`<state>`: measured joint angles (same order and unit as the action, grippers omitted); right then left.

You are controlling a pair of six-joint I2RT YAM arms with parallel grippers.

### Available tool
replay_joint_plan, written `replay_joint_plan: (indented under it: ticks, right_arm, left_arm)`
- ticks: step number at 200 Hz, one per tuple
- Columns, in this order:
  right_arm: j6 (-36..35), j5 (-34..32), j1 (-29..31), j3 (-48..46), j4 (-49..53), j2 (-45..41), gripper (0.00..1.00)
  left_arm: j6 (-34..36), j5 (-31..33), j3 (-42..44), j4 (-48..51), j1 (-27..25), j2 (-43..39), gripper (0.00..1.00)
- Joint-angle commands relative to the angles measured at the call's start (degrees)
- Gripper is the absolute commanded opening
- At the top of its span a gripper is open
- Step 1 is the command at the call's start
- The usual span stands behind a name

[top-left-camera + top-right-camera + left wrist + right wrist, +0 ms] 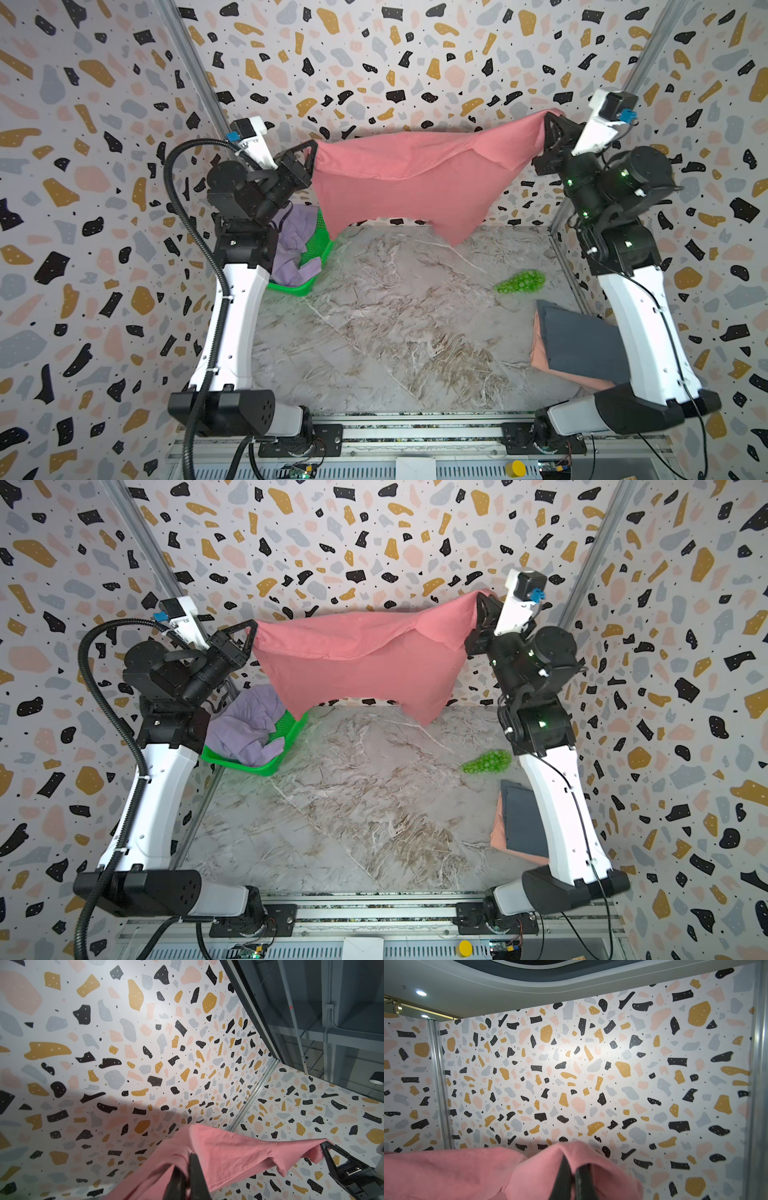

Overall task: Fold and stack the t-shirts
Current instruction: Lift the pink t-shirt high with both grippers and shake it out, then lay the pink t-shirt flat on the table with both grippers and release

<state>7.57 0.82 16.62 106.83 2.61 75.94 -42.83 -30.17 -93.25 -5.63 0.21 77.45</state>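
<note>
The coral-red t-shirt [407, 183] is held spread in the upper centre of both top views, its 2 ends clenched by the left fingers [196, 1169] and right fingers [563, 1176]. It should be lowered onto the bench [374, 332] evenly, without slack.

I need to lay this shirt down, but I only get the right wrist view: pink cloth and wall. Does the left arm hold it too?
Observer: Yes. The left gripper is shut on the red shirt's other end, and the shirt hangs spread between both arms.
Operator: What lies below it?
Observer: A green basket holding a lilac shirt at far left, and green balls at right.
Operator: And the stack?
Observer: Near right, beside the right arm: a folded grey shirt on a peach shirt.
</note>
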Motion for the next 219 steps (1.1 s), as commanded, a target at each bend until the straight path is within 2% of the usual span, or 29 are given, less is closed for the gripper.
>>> replay_joint_plan:
  ticks: [1,44,59,77,96,126,150,179,198,219]
  right_arm:
    - [7.06,-0.73,-0.02,-15.87,1.58,-7.72,0.00]
    - [22.86,1.42,0.08,-46.41,14.60,-21.10,0.00]
    - [27.26,1.72,0.25,-53.89,18.36,-25.03,0.00]
    - [29.12,2.04,0.25,-59.13,23.86,-26.39,0.00]
    - [28.44,4.77,0.33,-63.64,28.72,-23.77,0.00]
    - [27.73,10.16,0.68,-69.84,28.63,-20.08,0.00]
    - [28.35,9.46,0.80,-71.73,30.61,-19.88,0.00]
    - [28.98,8.39,0.94,-70.68,35.39,-20.13,0.00]
    - [29.76,10.17,1.11,-68.36,38.23,-20.22,0.00]
    - [30.19,12.52,1.72,-64.72,42.21,-19.78,0.00]
  left_arm:
    - [1.55,-0.85,12.04,3.61,-0.30,-4.47,0.00]
    - [6.26,-0.92,40.08,13.11,-0.80,-13.62,0.00]
    - [7.90,-1.57,49.61,14.37,-1.66,-14.89,0.00]
    - [10.54,-0.17,59.01,16.64,-1.97,-15.23,0.00]
    - [12.05,2.21,65.39,17.94,-1.97,-14.28,0.00]
    - [10.59,8.25,68.20,18.97,-1.96,-11.57,0.00]
    - [10.90,13.29,66.47,23.28,-1.97,-9.15,0.00]
    - [8.95,22.75,64.04,29.64,-1.97,-10.20,0.00]
    - [6.84,29.36,62.14,33.15,-1.91,-13.56,0.00]
    - [5.23,32.26,61.31,34.36,-1.88,-16.30,0.00]
